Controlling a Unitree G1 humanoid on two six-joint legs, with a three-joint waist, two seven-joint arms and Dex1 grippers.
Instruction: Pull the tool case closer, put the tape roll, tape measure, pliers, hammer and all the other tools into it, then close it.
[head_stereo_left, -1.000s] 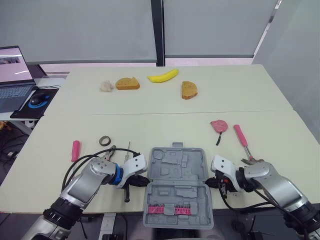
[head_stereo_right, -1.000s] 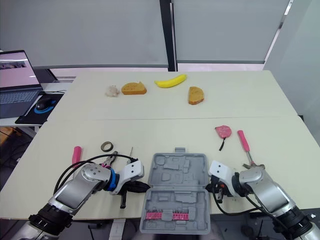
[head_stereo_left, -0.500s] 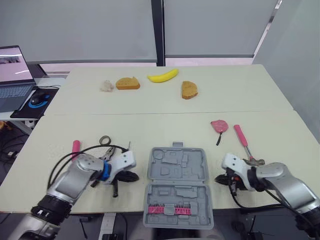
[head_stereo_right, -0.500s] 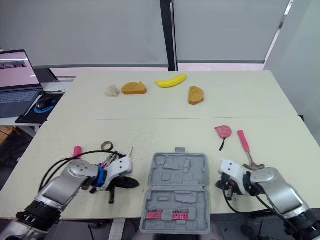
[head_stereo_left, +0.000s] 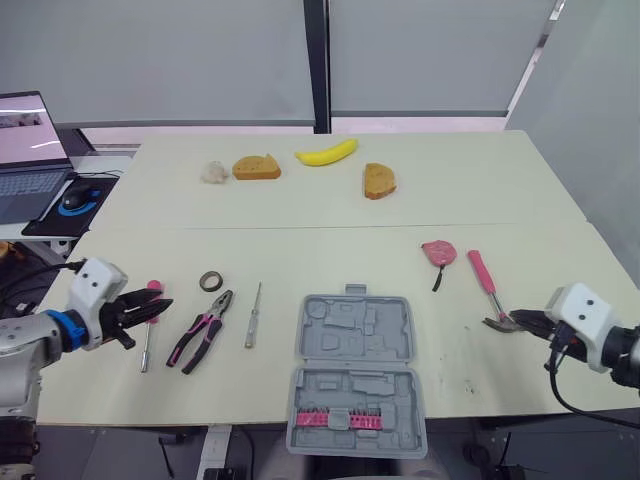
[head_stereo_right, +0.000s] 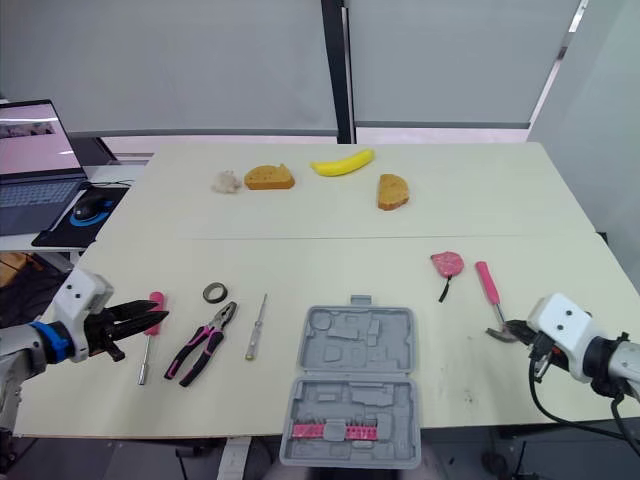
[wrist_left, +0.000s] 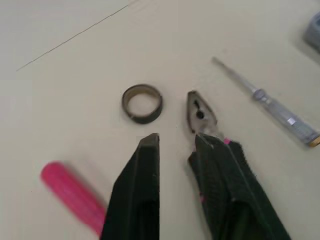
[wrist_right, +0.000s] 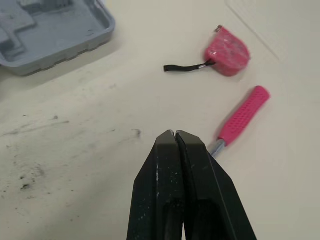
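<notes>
Tool case (head_stereo_left: 358, 345) open flat at the near edge of the table (head_stereo_left: 300, 215), centre. Grey moulded wells, with a pink strip of bits (head_stereo_left: 337, 419) in the near half.

Left of the case, going leftward: clear-handled screwdriver (head_stereo_left: 254, 315), pliers (head_stereo_left: 203, 330) with pink grips, pink-handled screwdriver (wrist_left: 70, 192). Tape roll (head_stereo_left: 209, 281) lies just beyond the pliers' nose, apart from it.

Right of the case: tape measure (head_stereo_left: 438, 251), strap trailing toward the near side. Hammer (head_stereo_left: 480, 275) just right of it, pink handle, head toward the near edge.

Left gripper (head_stereo_left: 150, 308) low over the pink-handled screwdriver, fingers a little spread, nothing between them. Right gripper (head_stereo_left: 525, 322) in the air near the hammer's head, fingers pressed together, empty.

Far half of the table: banana (head_stereo_left: 326, 153), two bread pieces (head_stereo_left: 255, 167) (head_stereo_left: 378, 180), small pale lump (head_stereo_left: 213, 172). Laptop (head_stereo_left: 25, 150) and mouse (head_stereo_left: 72, 198) on a side desk, far left.
</notes>
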